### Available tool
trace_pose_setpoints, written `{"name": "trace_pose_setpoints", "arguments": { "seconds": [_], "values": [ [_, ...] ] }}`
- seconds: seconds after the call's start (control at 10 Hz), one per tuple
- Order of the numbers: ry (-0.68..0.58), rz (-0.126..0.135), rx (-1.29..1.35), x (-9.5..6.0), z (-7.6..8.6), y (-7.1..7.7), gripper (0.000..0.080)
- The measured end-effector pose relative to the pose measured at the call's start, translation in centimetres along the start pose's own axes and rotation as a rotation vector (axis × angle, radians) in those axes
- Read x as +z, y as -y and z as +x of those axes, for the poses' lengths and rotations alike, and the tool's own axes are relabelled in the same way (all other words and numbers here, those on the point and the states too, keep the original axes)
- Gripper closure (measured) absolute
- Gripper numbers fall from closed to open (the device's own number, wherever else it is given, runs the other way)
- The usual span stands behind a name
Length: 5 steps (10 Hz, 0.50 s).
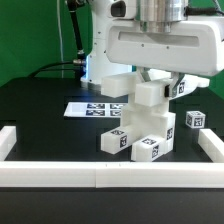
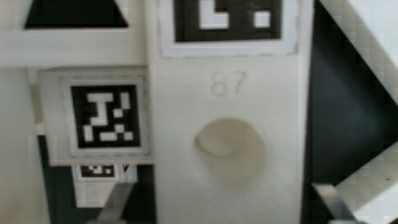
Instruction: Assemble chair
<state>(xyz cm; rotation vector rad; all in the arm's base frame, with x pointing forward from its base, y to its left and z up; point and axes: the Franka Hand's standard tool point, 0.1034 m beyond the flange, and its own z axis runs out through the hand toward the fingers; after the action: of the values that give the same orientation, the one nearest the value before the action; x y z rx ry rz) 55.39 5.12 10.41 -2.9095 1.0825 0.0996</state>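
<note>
The partly built chair point(image 1: 140, 135) stands in the middle of the black table, made of chunky white blocks with black-and-white tags. My gripper point(image 1: 150, 84) comes down from above and is shut on the chair's topmost white block point(image 1: 147, 98). In the wrist view this block point(image 2: 222, 110) fills the middle. It is a long white piece with a round dimple, a stamped number and a tag at its far end. It runs between my gripper point(image 2: 228, 206) fingers, and one fingertip point(image 2: 349, 198) shows beside it. Another tagged chair block point(image 2: 103, 115) lies alongside.
The marker board point(image 1: 92, 107) lies flat behind the chair. A loose tagged white block point(image 1: 195, 119) sits on the exterior view's right. A low white border rail point(image 1: 110, 176) runs along the front and both sides.
</note>
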Motion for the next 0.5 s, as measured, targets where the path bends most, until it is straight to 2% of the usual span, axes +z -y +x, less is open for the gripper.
{"name": "trace_pose_setpoints", "arguments": {
  "seconds": [0.5],
  "values": [
    [-0.001,-0.009,-0.036,0.90,0.16,-0.16,0.0511]
  ]
}}
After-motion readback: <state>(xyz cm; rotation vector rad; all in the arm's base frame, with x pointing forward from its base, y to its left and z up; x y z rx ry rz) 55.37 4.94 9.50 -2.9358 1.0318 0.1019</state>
